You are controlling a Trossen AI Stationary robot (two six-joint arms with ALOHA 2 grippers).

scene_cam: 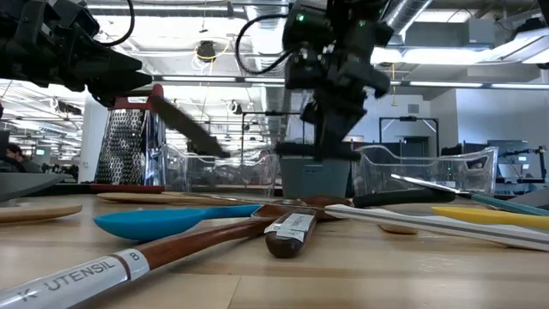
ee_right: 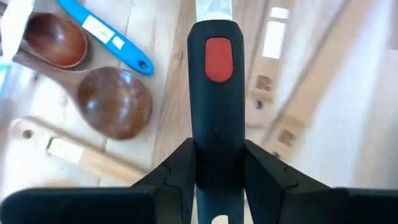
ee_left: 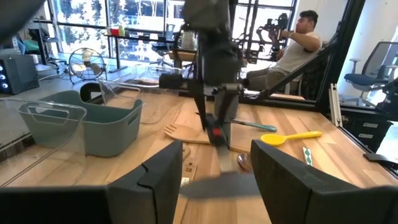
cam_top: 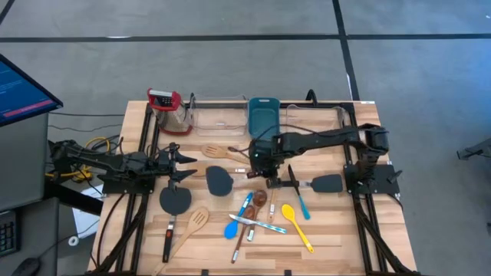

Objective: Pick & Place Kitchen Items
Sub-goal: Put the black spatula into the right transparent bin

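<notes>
Over the table's middle my right gripper (cam_top: 265, 162) is shut on a black spatula (cam_top: 220, 181), whose handle carries a red patch (ee_right: 217, 59). The spatula's head points toward my left gripper (cam_top: 178, 165), which waits open at the table's left. Flat on the wood in front lie two brown spoons (cam_top: 257, 201), a blue spoon (cam_top: 232, 226), a yellow spoon (cam_top: 296, 224), a pale slotted spatula (cam_top: 196, 222), and two more black spatulas (cam_top: 175, 201) (cam_top: 326, 182). My right gripper pinches the black handle (ee_right: 217, 158) between its two fingers, behind the red patch and toward the handle's free end. The fingers come steeply from above and lie across the handle. The spatula looks lifted off the table, with its head (ee_left: 217, 183) out toward the left arm.
Along the far edge stand a teal tub (cam_top: 263, 115), clear bins (cam_top: 215, 116) (cam_top: 314, 115) on either side of it, and a red-topped grater (cam_top: 169, 107). A pale wooden spatula (cam_top: 219, 152) lies near the tub. A person sits beyond the table (ee_left: 298, 43).
</notes>
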